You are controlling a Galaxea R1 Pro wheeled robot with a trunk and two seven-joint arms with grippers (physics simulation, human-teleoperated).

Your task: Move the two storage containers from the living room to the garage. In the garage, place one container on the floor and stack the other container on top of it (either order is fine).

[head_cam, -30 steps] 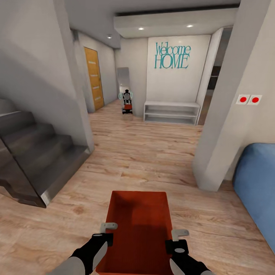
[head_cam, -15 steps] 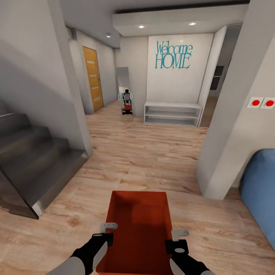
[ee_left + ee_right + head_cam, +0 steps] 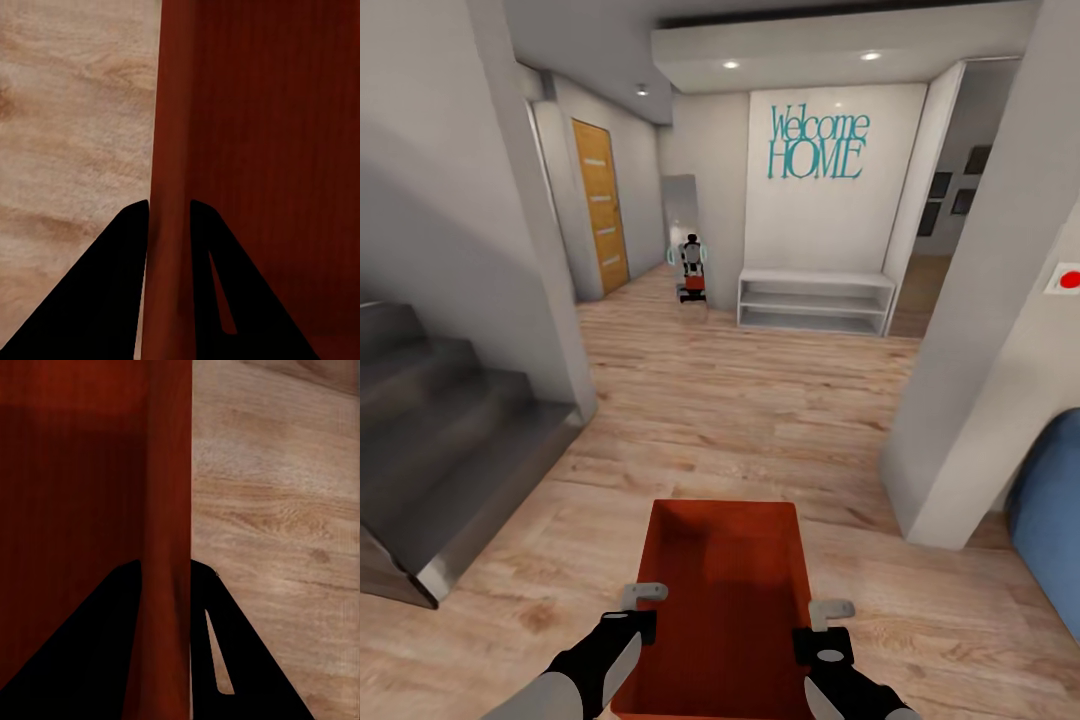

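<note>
Head view: an orange-red storage container (image 3: 725, 590) is carried low in front of the robot, above the light wood plank floor (image 3: 740, 400), lidless, with its long axis pointing forward. The left gripper (image 3: 643, 607) sits at the container's left wall and the right gripper (image 3: 822, 622) at its right wall, both near the end closest to the robot. Ahead lies a hallway. A grey staircase (image 3: 440, 440) rises at the left, and an orange-wood door (image 3: 601, 205) with pale horizontal strips stands beyond it. On the far white wall is teal "Welcome HOME" lettering (image 3: 817, 145), with a low white shelf unit (image 3: 815, 300) under it. Beside the shelf a tall mirror (image 3: 684, 235) holds a small reflection of the robot with something orange. A white pillar (image 3: 980, 330) stands at the right with a red round button (image 3: 1068, 279) on it. A blue object (image 3: 1050, 520) is cut off by the right edge.

Left wrist view: the two black fingers (image 3: 112, 285) are narrowed on the container's thin wall (image 3: 171, 187), one on either side, pinching it. Plank floor shows on the outer side.

Right wrist view: the black fingers (image 3: 97, 645) are clamped the same way on the opposite wall (image 3: 169, 510), with the dark red interior on one side and wood floor on the other.
</note>
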